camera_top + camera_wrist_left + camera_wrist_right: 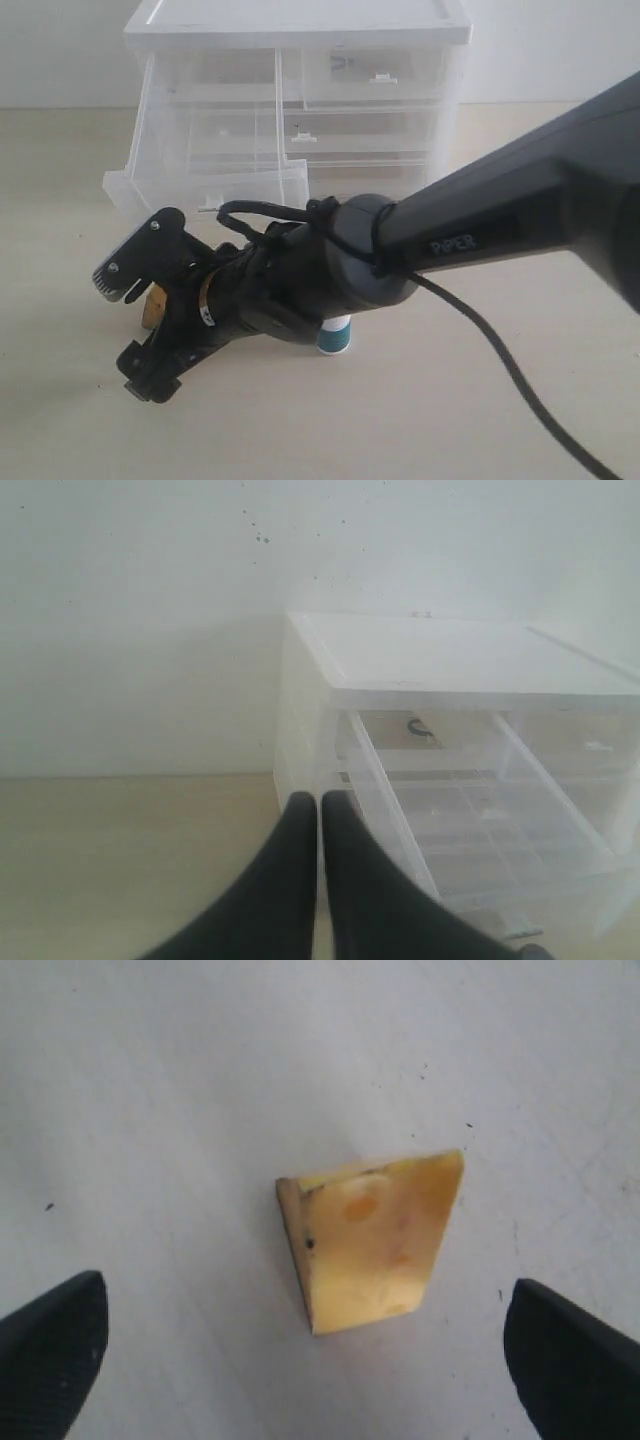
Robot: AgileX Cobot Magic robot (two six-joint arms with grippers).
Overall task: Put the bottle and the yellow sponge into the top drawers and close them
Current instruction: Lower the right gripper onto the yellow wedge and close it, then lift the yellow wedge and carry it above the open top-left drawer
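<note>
The yellow sponge (375,1240), a cheese-like wedge, lies on the pale table. My right gripper (306,1310) hangs over it, open wide, with one finger on each side and neither touching it. In the exterior view this gripper (125,335) has reached across to the left, and only a sliver of the sponge (155,305) shows between its fingers. The bottle (335,338) stands behind the right arm, with only its teal lower part visible. The left top drawer (205,185) is pulled far out and sags forward. The right top drawer (375,75) is closed. My left gripper (320,805) is shut and empty, facing the open drawer (480,810).
The translucent drawer unit (300,25) stands at the back of the table against a white wall. The right arm (480,235) and its black cable (500,360) cross the middle of the table. Full-width drawers (360,135) sit closed under the top ones.
</note>
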